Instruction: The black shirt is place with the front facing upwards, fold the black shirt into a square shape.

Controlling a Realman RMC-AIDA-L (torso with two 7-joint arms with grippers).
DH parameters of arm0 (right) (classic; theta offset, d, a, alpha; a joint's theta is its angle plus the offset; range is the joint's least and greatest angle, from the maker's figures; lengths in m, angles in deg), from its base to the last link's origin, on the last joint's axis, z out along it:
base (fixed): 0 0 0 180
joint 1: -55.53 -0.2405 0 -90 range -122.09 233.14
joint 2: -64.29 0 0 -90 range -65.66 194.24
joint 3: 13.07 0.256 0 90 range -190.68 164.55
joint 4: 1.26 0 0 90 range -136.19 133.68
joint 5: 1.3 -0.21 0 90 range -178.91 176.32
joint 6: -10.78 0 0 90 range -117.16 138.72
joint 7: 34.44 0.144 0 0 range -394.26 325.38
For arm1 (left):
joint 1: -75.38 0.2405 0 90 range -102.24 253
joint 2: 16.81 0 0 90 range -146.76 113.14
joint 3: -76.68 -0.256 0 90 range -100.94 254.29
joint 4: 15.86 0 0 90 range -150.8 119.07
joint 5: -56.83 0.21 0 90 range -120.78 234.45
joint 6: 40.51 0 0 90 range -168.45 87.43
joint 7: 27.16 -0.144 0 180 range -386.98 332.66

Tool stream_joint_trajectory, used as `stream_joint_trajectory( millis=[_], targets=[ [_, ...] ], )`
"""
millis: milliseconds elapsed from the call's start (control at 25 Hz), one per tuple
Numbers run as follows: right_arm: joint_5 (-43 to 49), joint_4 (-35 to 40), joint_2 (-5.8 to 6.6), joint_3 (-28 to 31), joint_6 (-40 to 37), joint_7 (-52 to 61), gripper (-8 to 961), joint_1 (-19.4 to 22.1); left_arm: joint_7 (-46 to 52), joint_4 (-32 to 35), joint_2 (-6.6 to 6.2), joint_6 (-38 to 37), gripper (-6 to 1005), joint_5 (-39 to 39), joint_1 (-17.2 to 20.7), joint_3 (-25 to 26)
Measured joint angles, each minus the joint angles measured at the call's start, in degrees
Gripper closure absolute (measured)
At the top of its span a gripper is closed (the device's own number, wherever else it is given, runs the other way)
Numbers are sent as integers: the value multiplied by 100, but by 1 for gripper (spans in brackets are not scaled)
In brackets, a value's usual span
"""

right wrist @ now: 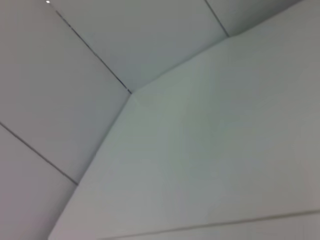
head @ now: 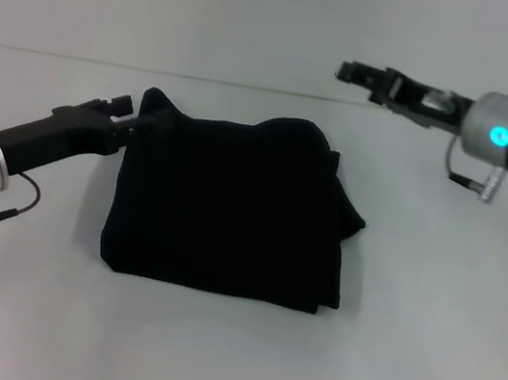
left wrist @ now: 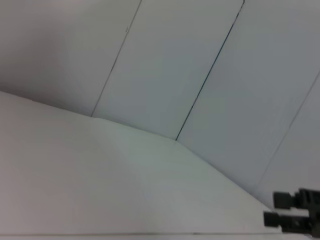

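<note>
The black shirt (head: 231, 211) lies folded roughly square; left gripper (head: 137, 122) is open above its corner, right gripper is away from it, whether open or closed unclear.

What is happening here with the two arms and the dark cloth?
A two-armed robot is folding a black shirt on a white table. The shirt already lies as a compact, roughly square bundle, with some cloth bulging out on its right side. The left gripper is above the bundle's far left corner, open and not gripping the cloth. The right gripper is raised above the table, away from the shirt and holding nothing.
</note>
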Motion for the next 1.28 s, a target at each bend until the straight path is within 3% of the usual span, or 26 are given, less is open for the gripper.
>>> stream_joint_trajectory(
  millis=[280, 400, 520, 680, 1000, 1280],
  targets=[
    [704, 63, 490, -7, -1514, 749, 191, 450, 5, 42, -97, -385, 139, 0, 82, 168],
    [982, 71, 633, -11, -2044, 1028, 191, 552, 6, 47, -139, -549, 139, 0, 113, 197],
    [1459, 78, 693, -12, -2358, 1368, 191, 557, 8, 63, -148, -581, 139, 0, 133, 245],
    [2124, 82, 629, -11, -2523, 1737, 191, 461, 8, 71, -149, -586, 139, 1, 153, 268],
    [2676, 70, 308, -17, -2531, 1930, 191, 301, 11, 112, -150, -635, 139, 2, 183, 270],
    [2769, 38, 225, -21, -2513, 1977, 191, 322, 10, 131, -152, -648, 139, 2, 216, 272]
  ],
)
